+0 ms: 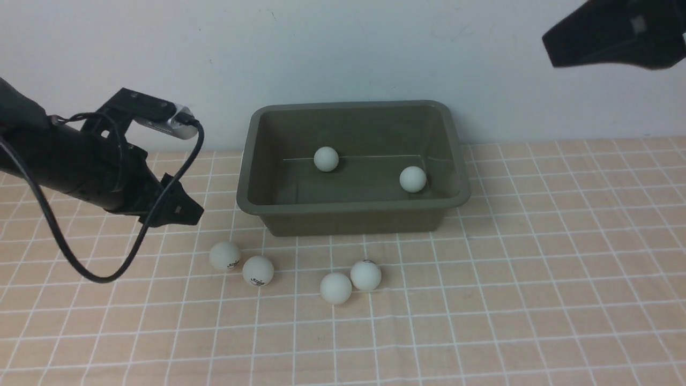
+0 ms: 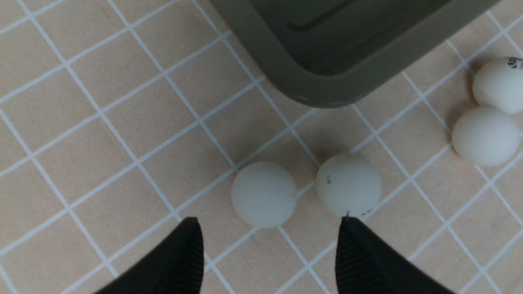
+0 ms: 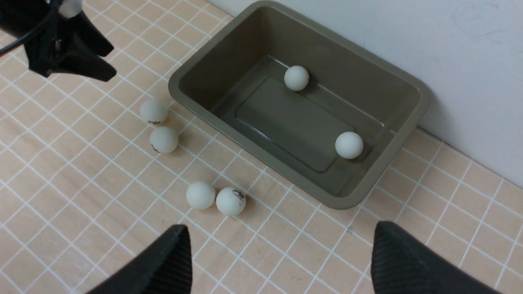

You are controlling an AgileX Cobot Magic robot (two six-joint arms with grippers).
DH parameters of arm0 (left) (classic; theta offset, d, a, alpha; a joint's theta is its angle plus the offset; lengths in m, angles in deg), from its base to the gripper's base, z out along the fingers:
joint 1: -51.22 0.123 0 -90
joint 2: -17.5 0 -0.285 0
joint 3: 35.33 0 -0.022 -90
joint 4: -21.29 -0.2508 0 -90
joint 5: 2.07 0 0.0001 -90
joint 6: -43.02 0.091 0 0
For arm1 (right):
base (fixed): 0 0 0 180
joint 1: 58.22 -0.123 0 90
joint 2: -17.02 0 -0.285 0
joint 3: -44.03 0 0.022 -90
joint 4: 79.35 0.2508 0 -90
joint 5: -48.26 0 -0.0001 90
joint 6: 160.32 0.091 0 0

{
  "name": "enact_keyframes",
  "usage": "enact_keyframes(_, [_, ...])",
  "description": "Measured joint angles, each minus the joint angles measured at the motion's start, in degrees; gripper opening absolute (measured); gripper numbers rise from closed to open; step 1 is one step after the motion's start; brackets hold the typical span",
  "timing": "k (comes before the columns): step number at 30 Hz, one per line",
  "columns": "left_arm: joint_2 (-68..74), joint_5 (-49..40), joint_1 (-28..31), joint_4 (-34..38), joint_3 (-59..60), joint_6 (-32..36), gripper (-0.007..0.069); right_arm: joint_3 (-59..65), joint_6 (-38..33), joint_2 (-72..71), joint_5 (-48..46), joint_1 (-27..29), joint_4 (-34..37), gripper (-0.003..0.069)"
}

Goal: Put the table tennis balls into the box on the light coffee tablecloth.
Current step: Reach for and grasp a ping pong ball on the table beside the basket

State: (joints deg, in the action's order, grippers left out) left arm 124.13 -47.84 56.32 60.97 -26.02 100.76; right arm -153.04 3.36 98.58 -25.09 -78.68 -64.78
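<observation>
The left gripper (image 2: 269,228) is spread wide with nothing between its fingers. Just ahead of its fingertips two white balls lie side by side on the checked tablecloth (image 2: 102,134): a left ball (image 2: 264,194) and a right ball (image 2: 348,184), both marked. The right ball shows right at the edge of one fingertip, but I cannot tell whether they touch. Further out and off to one side lie a bare ball (image 2: 486,136) and a printed ball (image 2: 500,83), close against each other. Beyond the first two is a rounded corner of the green box (image 2: 261,53). Farther still, inside the box, are two more: a back ball (image 1: 326,159) by the far wall and an end ball (image 1: 412,179) toward the right end.

The right gripper (image 3: 282,241) is also wide open and empty, held high and well apart from everything. The bare and printed balls lie nearest below it, with the box beyond them.
</observation>
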Motion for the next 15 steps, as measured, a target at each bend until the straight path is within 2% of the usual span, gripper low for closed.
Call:
enact_keyframes(8, [10.4,0.4,-0.8,0.3,-4.9,-1.1,0.0362,2.3,1.2,0.0,0.0,0.0,0.1,0.0534])
enact_keyframes(15, [13.9,2.3,-5.6,-2.0,-6.0,0.2,0.0362,2.4,1.3,0.0,0.0,0.0,0.1,0.0534])
